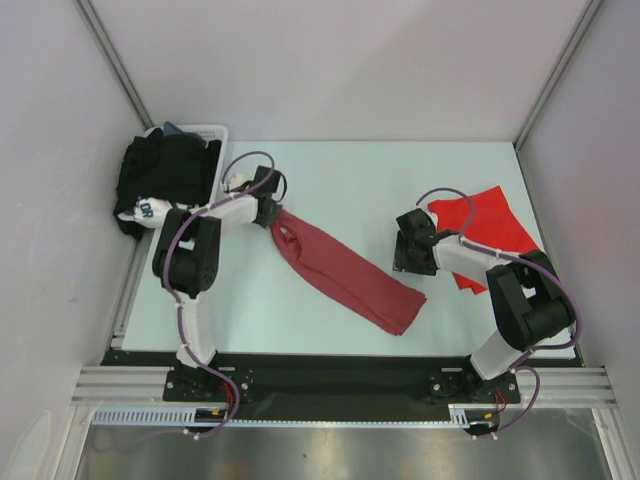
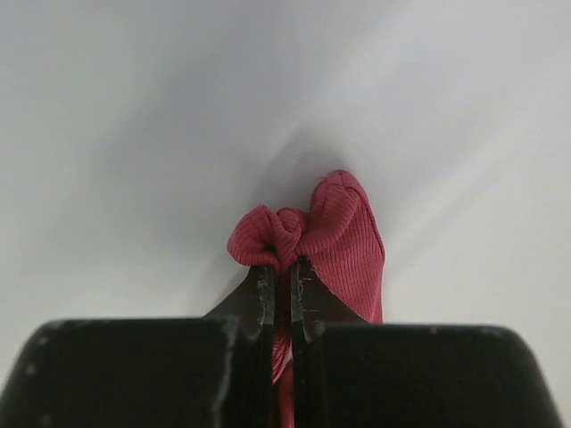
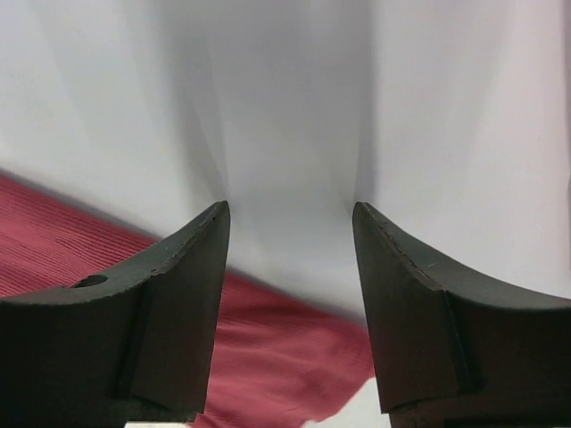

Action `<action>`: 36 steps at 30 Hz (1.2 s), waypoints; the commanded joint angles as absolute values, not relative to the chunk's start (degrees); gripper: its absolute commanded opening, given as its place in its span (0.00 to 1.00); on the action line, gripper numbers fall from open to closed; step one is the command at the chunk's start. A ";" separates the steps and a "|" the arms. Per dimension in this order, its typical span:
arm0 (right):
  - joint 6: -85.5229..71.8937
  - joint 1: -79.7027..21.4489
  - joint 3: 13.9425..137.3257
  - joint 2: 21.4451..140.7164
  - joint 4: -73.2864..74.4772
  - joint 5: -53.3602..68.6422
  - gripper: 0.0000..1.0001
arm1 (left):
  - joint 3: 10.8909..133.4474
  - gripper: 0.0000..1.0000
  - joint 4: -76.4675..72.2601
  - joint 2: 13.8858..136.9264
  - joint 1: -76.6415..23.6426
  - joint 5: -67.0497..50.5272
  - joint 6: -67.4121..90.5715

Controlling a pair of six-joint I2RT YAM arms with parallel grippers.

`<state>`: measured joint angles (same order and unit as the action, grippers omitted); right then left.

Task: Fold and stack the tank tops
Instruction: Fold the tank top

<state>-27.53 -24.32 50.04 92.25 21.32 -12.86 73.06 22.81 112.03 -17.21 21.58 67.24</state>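
The bright red tank top (image 1: pixel 495 220) lies partly hidden under the right arm (image 1: pixel 465 256) (its near-left portion).

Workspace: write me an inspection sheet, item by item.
Surface: pale green table top, flat, matte.
Job's things: dusty maroon ribbed cloth tank top stretched in a diagonal band, unfolded; bright red cloth tank top lying at far right, partly hidden by the right arm; not stacked.
Clutter: black garments and white lettered cloth heaped over a white basket, far left.
Tools: left tool shut on the maroon top's bunched end; right tool open, holding nothing.
Cables: purple cables looped along both arms.
Surroundings: white walls; metal frame rail at near edge.
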 commanded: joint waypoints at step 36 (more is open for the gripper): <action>-36.04 -45.35 50.81 86.84 23.48 -3.08 0.59 | 106.89 1.00 8.33 119.73 -17.23 14.59 32.71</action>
